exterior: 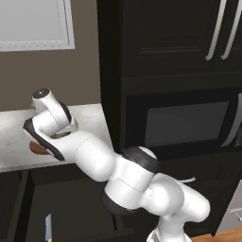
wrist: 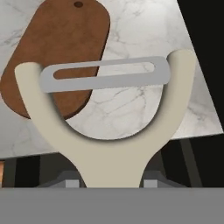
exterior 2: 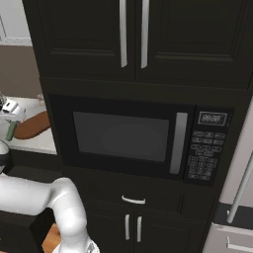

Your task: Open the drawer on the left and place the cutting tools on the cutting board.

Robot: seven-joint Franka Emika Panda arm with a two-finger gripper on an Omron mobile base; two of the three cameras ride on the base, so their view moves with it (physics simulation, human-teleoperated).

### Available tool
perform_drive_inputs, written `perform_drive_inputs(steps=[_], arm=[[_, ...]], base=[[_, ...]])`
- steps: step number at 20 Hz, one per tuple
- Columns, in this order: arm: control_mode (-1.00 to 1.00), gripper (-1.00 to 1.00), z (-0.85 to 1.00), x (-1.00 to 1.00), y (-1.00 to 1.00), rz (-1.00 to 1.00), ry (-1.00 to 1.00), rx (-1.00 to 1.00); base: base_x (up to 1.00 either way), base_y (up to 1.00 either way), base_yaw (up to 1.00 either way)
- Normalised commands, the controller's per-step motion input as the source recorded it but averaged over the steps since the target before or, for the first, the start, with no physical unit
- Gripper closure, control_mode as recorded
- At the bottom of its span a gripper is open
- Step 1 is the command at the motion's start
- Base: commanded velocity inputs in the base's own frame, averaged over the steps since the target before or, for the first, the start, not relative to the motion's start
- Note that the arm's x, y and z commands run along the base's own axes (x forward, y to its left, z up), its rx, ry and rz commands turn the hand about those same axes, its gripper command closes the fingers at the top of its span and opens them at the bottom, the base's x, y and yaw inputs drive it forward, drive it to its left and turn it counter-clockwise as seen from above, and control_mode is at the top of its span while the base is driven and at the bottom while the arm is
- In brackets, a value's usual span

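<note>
Hand view showed the peeler (wrist: 105, 144) gripped in the pincer (wrist: 113, 183), pale Y-shaped head pointing away from the camera, steel blade spanning the 2 prongs. Jaws narrow, clamped on the peeler's stem just above the fingertips (wrist: 70, 181). Beyond the blade lay the cutting board (wrist: 57, 48), flat on the marble worktop (wrist: 144, 35), ahead of the pincer and off to one side, so the peeler hung over bare marble near the board's rounded end, not yet over the wood. Worktop edge passed below the pincer, with the dark opening of the drawer (wrist: 192, 162) beneath.

Left base view put the pincer (exterior: 56, 134) above the worktop (exterior: 14, 137), a brown sliver of the board (exterior: 38, 149) peeking from under the wrist. Lower down, the drawer (exterior: 28, 203) stood pulled open, with the blue-bladed knife (exterior: 48, 227) lying inside, well below the pincer.

Judged as the carry-and-place step for 1 of 2 tools. Best done by shifting toward the board until the whole peeler sat over wood, lowering close before letting go, and keeping the release gentle to avoid a bounce onto marble. Knife left to fetch afterwards.
</note>
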Motion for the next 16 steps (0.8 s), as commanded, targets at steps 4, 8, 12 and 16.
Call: perform_drive_inputs(steps=[4,8,12,16], arm=[[-1.00,1.00,0.00,0.04,0.00,0.00,0.00,0.21],[-1.00,1.00,0.00,0.00,0.00,0.00,0.00,0.25],[-1.00,1.00,0.00,0.03,0.00,0.00,0.00,0.23],[-1.00,1.00,0.00,0.22,0.00,0.00,0.00,0.00]], base=[[0.00,0.00,0.00],[0.00,0.00,0.00],[0.00,0.00,0.00],[0.00,0.00,0.00]])
